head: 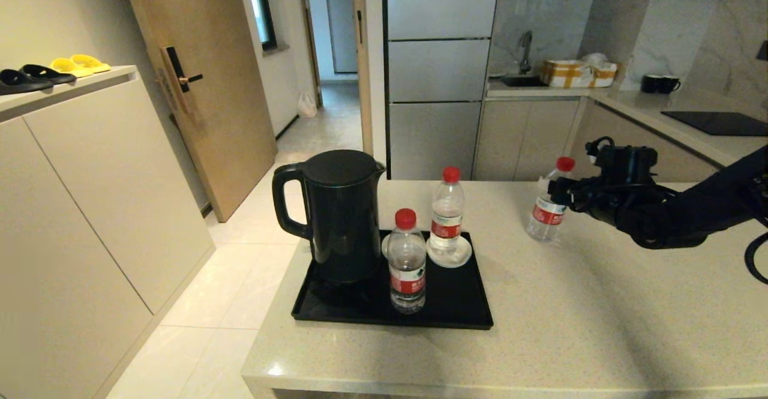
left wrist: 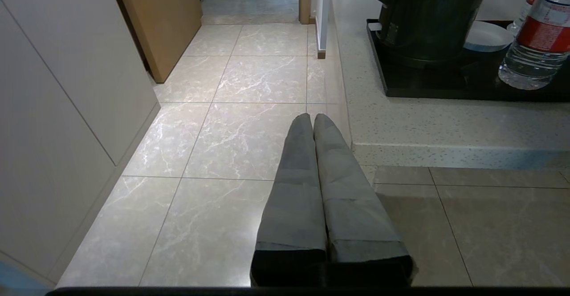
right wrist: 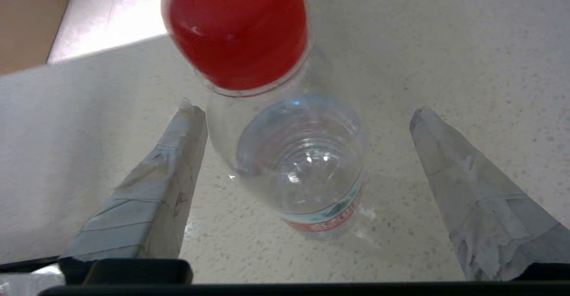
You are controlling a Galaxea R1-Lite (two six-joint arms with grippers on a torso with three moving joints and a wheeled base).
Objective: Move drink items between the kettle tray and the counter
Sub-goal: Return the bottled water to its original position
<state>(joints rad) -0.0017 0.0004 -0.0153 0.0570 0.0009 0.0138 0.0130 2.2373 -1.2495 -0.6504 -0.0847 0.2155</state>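
Three clear water bottles with red caps are in view. One bottle (head: 407, 270) stands at the front of the black kettle tray (head: 459, 312). A second bottle (head: 447, 219) stands on a white saucer on the tray. The third bottle (head: 546, 210) (right wrist: 298, 167) stands on the beige counter (head: 600, 309), right of the tray. My right gripper (head: 557, 194) (right wrist: 307, 110) is open at that bottle's upper part, one taped finger on each side, neither pressing it. My left gripper (left wrist: 313, 118) is shut and empty, high over the floor beside the counter's corner.
A black kettle (head: 339, 213) (left wrist: 427, 15) fills the tray's left half. A white saucer (head: 450, 254) (left wrist: 487, 35) lies behind the front bottle. The counter's left edge (left wrist: 352, 122) drops to tiled floor. A cabinet and a wooden door stand further left.
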